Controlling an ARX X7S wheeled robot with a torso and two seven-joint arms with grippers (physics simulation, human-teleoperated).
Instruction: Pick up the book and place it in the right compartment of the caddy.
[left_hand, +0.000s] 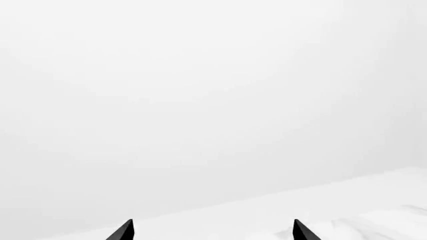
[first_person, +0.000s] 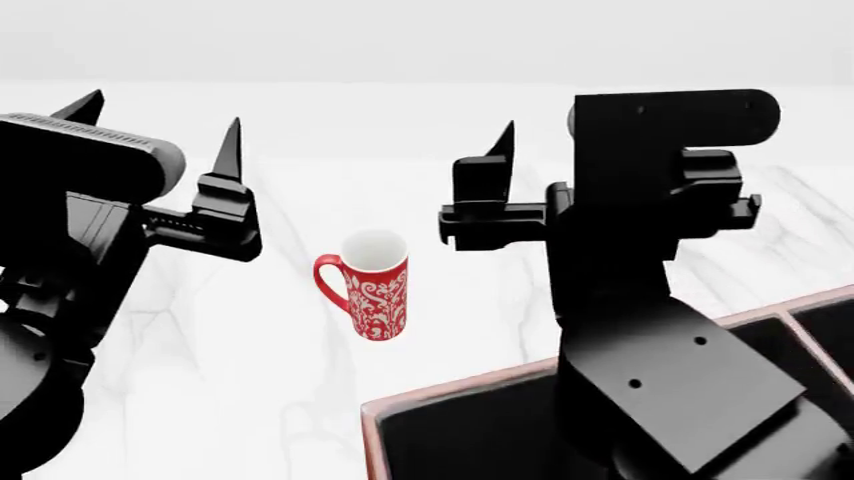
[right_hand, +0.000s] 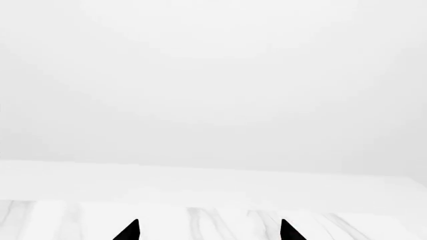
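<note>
The book does not show in any view. The caddy (first_person: 447, 392), reddish-brown with pale pink rims and a black inside, sits at the near right of the head view, and my right arm hides much of it. My left gripper (first_person: 160, 118) is raised above the table's left side, open and empty. In the left wrist view the left gripper (left_hand: 212, 230) shows only two spread black tips over white table. My right gripper (right_hand: 209, 230) is also open and empty. In the head view one of its fingertips (first_person: 503, 140) points up above the caddy's far side.
A red patterned mug (first_person: 376, 290) with a white inside stands upright on the white marble table (first_person: 227, 350), between the two arms and just beyond the caddy's left corner. The bulky black right arm (first_person: 654, 300) blocks the view behind it.
</note>
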